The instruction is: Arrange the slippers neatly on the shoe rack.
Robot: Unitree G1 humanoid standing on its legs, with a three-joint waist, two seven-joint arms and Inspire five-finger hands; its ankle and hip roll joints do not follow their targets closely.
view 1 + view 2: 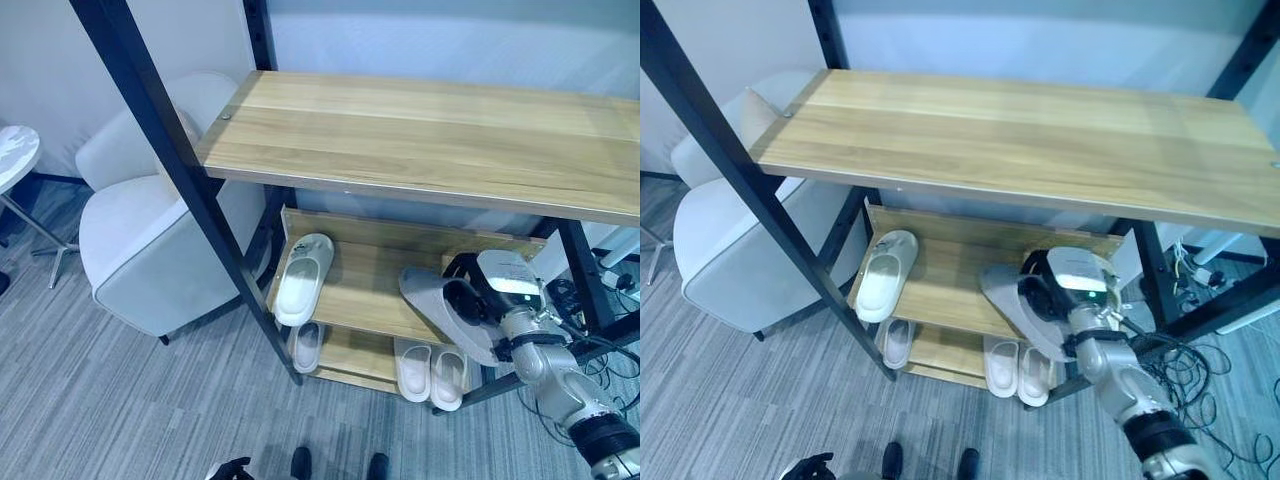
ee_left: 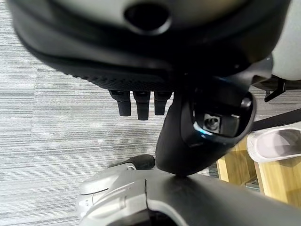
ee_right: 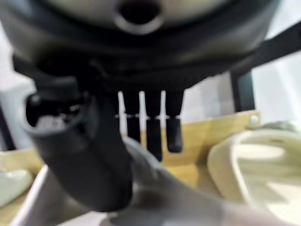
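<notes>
My right hand [image 1: 482,288] is shut on a grey-white slipper [image 1: 437,309], thumb [image 3: 89,160] on one side and fingers [image 3: 153,132] on the other. It holds the slipper tilted over the right end of the rack's middle shelf [image 1: 370,290]. A white slipper [image 1: 303,278] lies at that shelf's left end, toe towards the back. On the bottom shelf [image 1: 355,360] one slipper [image 1: 307,345] lies at the left and a pair [image 1: 431,372] at the right. My left hand [image 2: 141,101] hangs low over the floor by the rack, open and holding nothing.
The rack's wide top shelf [image 1: 430,140] overhangs the lower shelves, and a black slanted post [image 1: 180,170] crosses in front. A light grey armchair [image 1: 150,240] stands close to the rack's left side. A small round table [image 1: 15,155] is at the far left. Grey carpet lies in front.
</notes>
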